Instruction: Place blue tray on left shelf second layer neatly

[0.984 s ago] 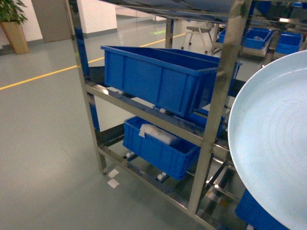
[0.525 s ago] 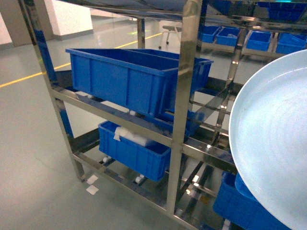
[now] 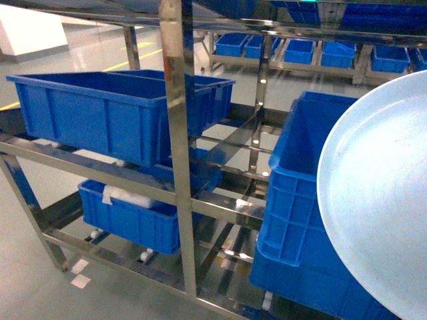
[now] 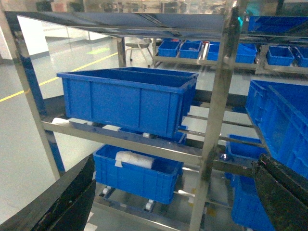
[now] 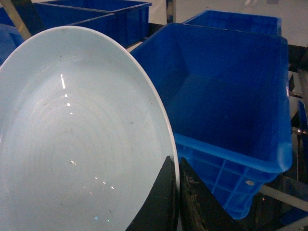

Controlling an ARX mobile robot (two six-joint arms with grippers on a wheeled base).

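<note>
The blue tray [image 3: 380,200], a pale round glossy dish, is held up on edge at the right of the head view, its face toward the camera. My right gripper [image 5: 177,192] is shut on its rim, one black finger on each side; the tray [image 5: 72,144] fills the left of the right wrist view. The left shelf second layer [image 3: 100,168] is the middle steel tier of the rack's left bay, and a big blue crate [image 3: 100,113] sits on it. My left gripper [image 4: 173,202] is open and empty, facing that tier [image 4: 120,139] from a distance.
A shiny steel upright [image 3: 177,133] divides the rack's bays. A smaller blue crate [image 3: 127,217] holding a white roll sits on the bottom tier. A deep blue crate [image 3: 300,193] stands in the right bay just behind the tray. Several more blue crates [image 3: 300,50] line racks farther back.
The head view has swung to the right: the rack and its crates slid left, and the deep crate in the right bay came into sight. The tray keeps its place in view.
</note>
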